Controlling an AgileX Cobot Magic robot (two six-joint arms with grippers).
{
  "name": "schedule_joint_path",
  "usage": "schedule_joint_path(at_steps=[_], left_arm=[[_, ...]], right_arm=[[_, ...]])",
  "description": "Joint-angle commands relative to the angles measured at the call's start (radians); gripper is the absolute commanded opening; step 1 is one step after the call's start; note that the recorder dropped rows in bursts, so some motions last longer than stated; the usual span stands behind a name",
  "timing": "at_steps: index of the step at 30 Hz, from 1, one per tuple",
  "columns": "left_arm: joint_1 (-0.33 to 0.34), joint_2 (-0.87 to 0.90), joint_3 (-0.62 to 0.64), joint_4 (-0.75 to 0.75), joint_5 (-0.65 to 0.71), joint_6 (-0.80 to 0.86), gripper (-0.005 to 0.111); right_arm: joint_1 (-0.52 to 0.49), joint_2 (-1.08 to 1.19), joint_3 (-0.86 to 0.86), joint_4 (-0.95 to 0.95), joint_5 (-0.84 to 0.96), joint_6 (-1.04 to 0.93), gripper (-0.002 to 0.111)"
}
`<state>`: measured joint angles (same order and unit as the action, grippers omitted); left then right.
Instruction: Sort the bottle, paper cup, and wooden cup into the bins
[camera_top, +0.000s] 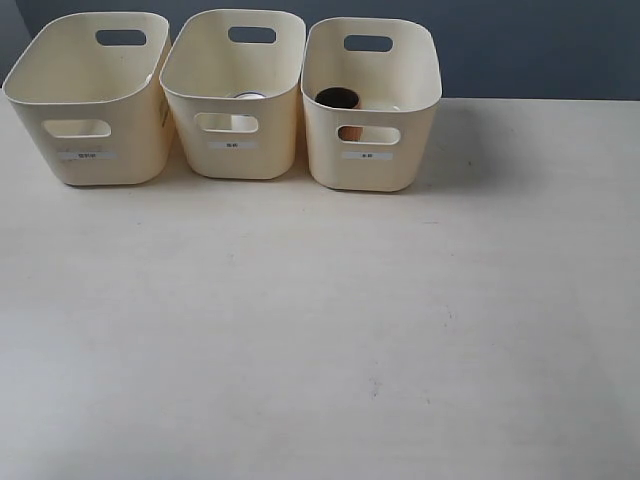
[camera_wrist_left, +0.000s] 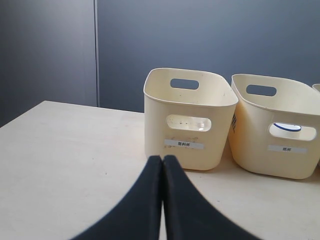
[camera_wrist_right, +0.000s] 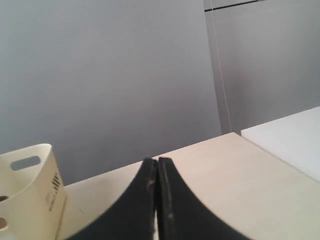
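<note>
Bins stand three in a row along the far side of the counter (camera_top: 320, 330), all upright, with small white labels (camera_top: 367, 155) facing forward. The left bin (camera_top: 90, 100) and the middle bin (camera_top: 235, 140) nearly touch, and the right bin (camera_top: 372, 60) stands just beside the middle one.

Wooden cup (camera_top: 338, 98): inside the right bin, upright. Its dark mouth shows above the near wall, and its reddish-brown side shows through the front handle cutout.

Paper cup (camera_top: 247, 96): inside the middle bin, with only a pale rim showing over the front wall. In the left wrist view a white form with a dark edge sits behind that bin's cutout.

Bottle: not clearly seen. A pale glinting shape (camera_wrist_left: 189, 123) lies behind the left bin's front cutout, and I cannot tell what it is.

Left end effector (camera_wrist_left: 162, 158): black fingers pressed together tip to tip with nothing between them. It sits above bare counter in front of the left bin and clear of it.

Right end effector (camera_wrist_right: 157, 161): fingers likewise closed flat against each other, holding nothing. It is over open counter, off to the side of the right bin, with a grey wall (camera_wrist_right: 110, 75) behind.
</note>
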<state>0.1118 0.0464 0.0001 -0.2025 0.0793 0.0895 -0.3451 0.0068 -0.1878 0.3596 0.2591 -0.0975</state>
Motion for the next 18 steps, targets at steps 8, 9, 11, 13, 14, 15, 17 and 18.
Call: schedule_joint_path(at_steps=[8,9,11,13,14,15,17,18], left_arm=[[-0.004,-0.004,0.0,0.007,-0.004,0.0,0.0],[-0.004,-0.004,0.0,0.007,-0.004,0.0,0.0],[-0.004,-0.004,0.0,0.007,-0.004,0.0,0.0],[-0.004,-0.004,0.0,0.007,-0.004,0.0,0.0],[-0.004,-0.004,0.0,0.007,-0.004,0.0,0.0],[-0.004,-0.004,0.0,0.007,-0.004,0.0,0.0],[-0.004,-0.004,0.0,0.007,-0.004,0.0,0.0],[-0.004,-0.004,0.0,0.007,-0.004,0.0,0.0]], right_arm=[[-0.004,-0.007,0.017,0.157,0.074,-0.091,-0.001],[-0.004,-0.007,0.024,0.157,0.069,-0.091,-0.001],[-0.004,-0.007,0.046,0.17,0.058,-0.091,-0.001],[-0.004,-0.007,0.069,0.194,0.077,-0.086,-0.001],[-0.002,-0.007,0.085,0.212,0.102,-0.073,-0.001],[-0.002,-0.007,0.095,0.248,0.117,-0.055,-0.001],[-0.002,-0.007,0.113,0.325,0.171,-0.017,-0.001],[-0.002,-0.007,0.115,0.352,0.209,-0.017,-0.001]])
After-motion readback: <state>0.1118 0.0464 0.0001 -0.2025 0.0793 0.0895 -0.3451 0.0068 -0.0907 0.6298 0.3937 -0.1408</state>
